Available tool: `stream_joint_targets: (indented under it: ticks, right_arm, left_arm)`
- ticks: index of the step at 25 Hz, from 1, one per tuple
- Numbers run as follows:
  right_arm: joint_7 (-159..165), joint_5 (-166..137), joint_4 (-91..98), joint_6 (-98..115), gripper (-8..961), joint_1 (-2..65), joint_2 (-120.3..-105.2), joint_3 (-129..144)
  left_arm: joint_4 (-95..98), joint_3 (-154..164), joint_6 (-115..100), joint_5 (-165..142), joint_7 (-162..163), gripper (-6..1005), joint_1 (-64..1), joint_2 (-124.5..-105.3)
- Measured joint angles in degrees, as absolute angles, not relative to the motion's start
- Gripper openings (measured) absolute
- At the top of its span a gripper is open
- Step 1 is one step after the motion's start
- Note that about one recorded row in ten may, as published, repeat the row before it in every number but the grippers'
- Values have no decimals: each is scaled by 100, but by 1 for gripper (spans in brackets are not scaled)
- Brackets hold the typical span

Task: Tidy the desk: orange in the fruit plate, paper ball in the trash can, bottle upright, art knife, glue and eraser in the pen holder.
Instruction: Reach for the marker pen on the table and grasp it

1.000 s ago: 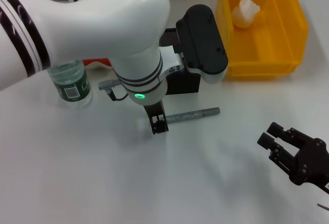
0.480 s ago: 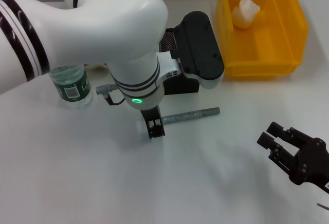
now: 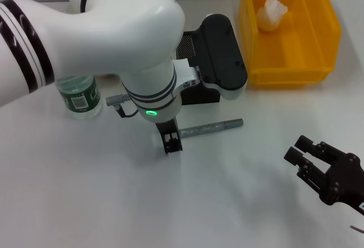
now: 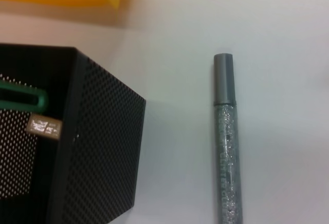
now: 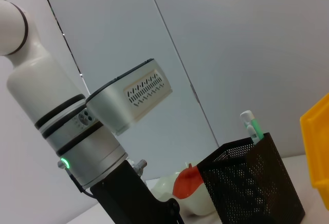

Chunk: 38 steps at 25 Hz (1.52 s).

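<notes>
A grey glittery pen-shaped stick (image 3: 213,127), either the art knife or the glue, lies on the white desk in front of the black mesh pen holder (image 3: 200,93). My left gripper (image 3: 172,143) hangs low at the stick's left end, just beside it. The left wrist view shows the stick (image 4: 226,147) next to the pen holder (image 4: 97,147), which has a green item (image 4: 20,99) inside. The bottle (image 3: 78,94) stands upright at the left. The paper ball (image 3: 272,12) lies in the yellow bin (image 3: 318,60). My right gripper (image 3: 298,148) waits open and empty at the front right.
The left arm's bulk hides the desk behind it. In the right wrist view a red-orange round thing (image 5: 186,183) and a white object sit behind the pen holder (image 5: 247,183), from which a green-and-white item (image 5: 252,126) sticks up.
My left gripper has shifted a little left and toward the front, along the stick's left end. The right arm has not moved.
</notes>
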State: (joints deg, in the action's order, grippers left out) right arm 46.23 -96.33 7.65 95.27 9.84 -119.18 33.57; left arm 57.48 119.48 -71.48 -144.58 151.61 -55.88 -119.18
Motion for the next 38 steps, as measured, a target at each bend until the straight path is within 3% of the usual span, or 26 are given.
stream_joint_targets:
  ticks: [27,33,38]
  right_arm:
    - [4623,-9633,752,9499,407,1037,-11918,3357]
    - [4623,-9633,739,9472,407,1037,-11918,3357]
    - [4623,-9633,738,9469,407,1042,-11918,3357]
  left_arm:
    - [5747,12032,-6978,-14378,15120,304,-5595,-11918]
    - [5739,12049,-6941,-14379,15107,191,-5591,-11918]
    - [5724,12049,-6955,-14379,15105,194,-5593,-11918]
